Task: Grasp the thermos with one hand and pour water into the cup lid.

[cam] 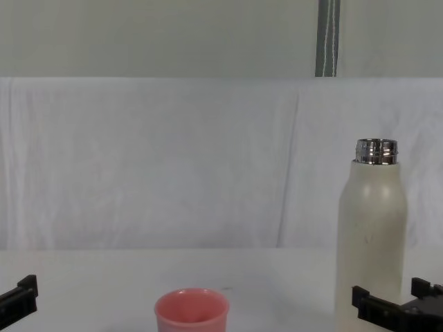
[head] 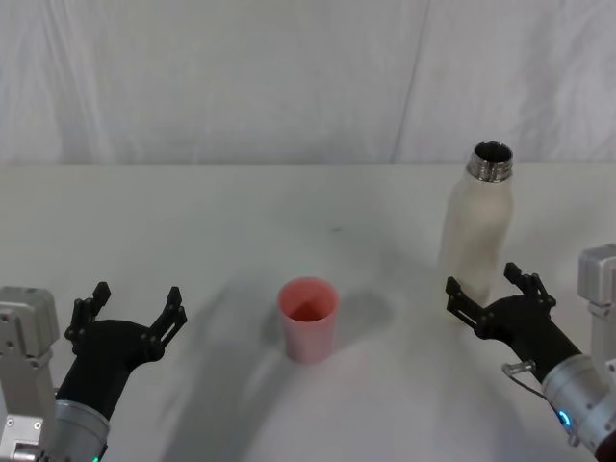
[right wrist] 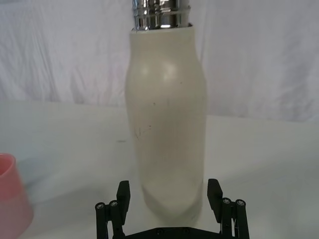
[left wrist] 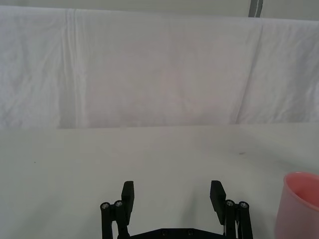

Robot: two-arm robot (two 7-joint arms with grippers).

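The thermos is a tall cream-white bottle with an uncapped steel neck, standing upright at the right of the table; it also shows as the thermos and the thermos. My right gripper is open just in front of its base, fingers either side of the lower body without touching. The pink cup lid stands upright near the table's middle, also seen as the cup lid and the cup lid. My left gripper is open at the front left, well apart from the cup lid.
A white cloth covers the table and hangs as a backdrop behind it. Bare tabletop lies between the cup lid and the thermos and to the left of the cup lid.
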